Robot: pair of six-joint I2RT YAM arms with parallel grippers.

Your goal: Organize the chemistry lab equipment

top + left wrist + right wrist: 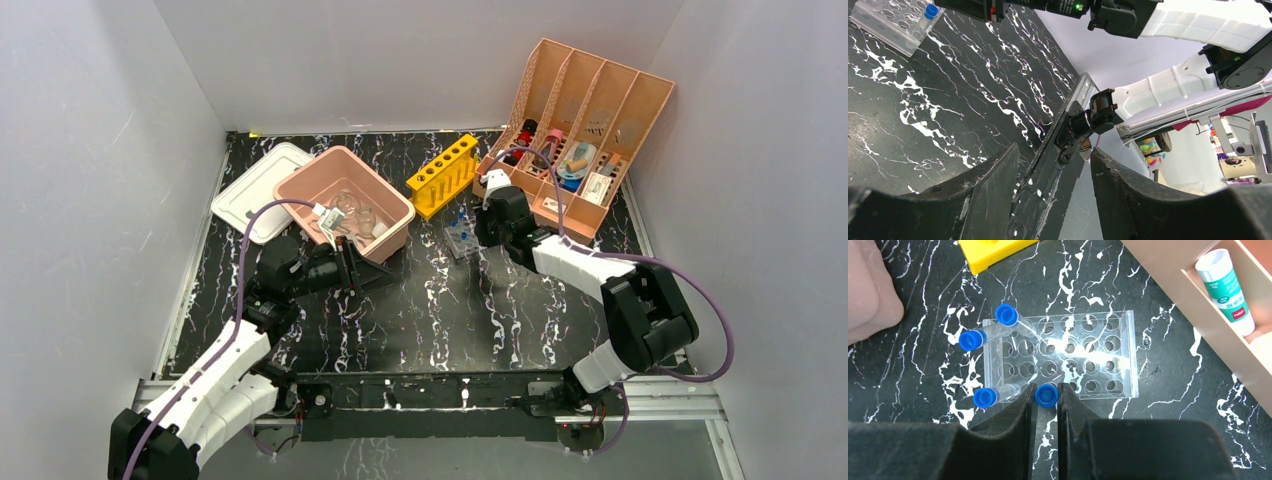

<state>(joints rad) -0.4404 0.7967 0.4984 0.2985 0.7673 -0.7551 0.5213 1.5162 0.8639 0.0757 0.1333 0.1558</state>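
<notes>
Clear glass flask and beakers (pixel 350 212) lie inside the pink tub (pixel 300 185). White dishes and wire tongs do not show clearly. My left gripper (pixel 347 268) (pixel 1054 150) is open and empty, raised at the tub's near side. My right gripper (pixel 484 226) (pixel 1046 387) hangs over a clear tube rack (pixel 462 238) (pixel 1088 355), its fingers closed against a blue-capped tube (pixel 1046 395) at the rack's near edge. Three more blue-capped tubes (pixel 985 397) lean at the rack's left side.
A white lid (pixel 255 185) lies left of the tub. A yellow tube rack (pixel 442 175) stands behind the clear one. The peach file organizer (pixel 590 100) at back right holds assorted items, among them a white tube (pixel 1225 287). White walls enclose the table.
</notes>
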